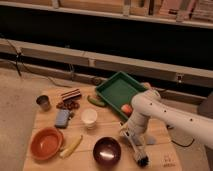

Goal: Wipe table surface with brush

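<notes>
1. The gripper is held low over the surface, with its fingers spread wide and nothing held.
2. The brush is found lying flat just beneath the fingers. Its long axis is seen running from the handle end at the fingers out to the dark head near the surface's front edge.
3. Counted: one brush, one arm, two bowls (orange bowl, dark bowl), one tray, one banana.

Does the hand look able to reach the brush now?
Probably yes: the open hand hangs over the brush at its handle end, nothing between them; the dark bowl sits clear beside it.
</notes>
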`<state>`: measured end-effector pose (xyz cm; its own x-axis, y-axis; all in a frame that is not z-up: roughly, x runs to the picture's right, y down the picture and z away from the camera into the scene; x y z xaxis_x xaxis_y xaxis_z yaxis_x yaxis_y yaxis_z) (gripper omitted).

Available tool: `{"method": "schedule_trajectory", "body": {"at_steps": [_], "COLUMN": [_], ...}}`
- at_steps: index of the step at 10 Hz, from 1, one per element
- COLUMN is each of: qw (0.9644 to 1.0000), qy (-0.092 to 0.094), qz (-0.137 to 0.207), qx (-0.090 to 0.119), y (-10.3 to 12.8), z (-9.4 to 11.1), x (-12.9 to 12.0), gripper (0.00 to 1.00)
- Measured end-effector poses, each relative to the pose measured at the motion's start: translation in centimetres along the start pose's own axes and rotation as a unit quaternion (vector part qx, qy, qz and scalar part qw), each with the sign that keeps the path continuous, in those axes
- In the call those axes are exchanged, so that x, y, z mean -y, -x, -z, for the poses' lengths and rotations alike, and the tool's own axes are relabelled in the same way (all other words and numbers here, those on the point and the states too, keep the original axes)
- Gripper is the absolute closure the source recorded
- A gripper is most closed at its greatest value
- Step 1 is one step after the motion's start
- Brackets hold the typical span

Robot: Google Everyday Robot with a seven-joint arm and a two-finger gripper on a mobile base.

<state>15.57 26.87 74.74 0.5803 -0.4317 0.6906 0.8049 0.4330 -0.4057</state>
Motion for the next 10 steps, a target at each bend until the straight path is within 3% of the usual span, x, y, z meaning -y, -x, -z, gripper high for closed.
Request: {"method": "schedule_trajectory", "body": {"at_steps": [4, 10], "qw": [0.9991, 0.9942], "qy": [0.008, 0.001], "qz": [-0.011, -0.028], "qx": [-0.041, -0.104], "y": [-2.2, -3.6], "z": [-0.9, -2.7], "x": [-1.1, 0.5], "gripper": [0.2, 0.2]}}
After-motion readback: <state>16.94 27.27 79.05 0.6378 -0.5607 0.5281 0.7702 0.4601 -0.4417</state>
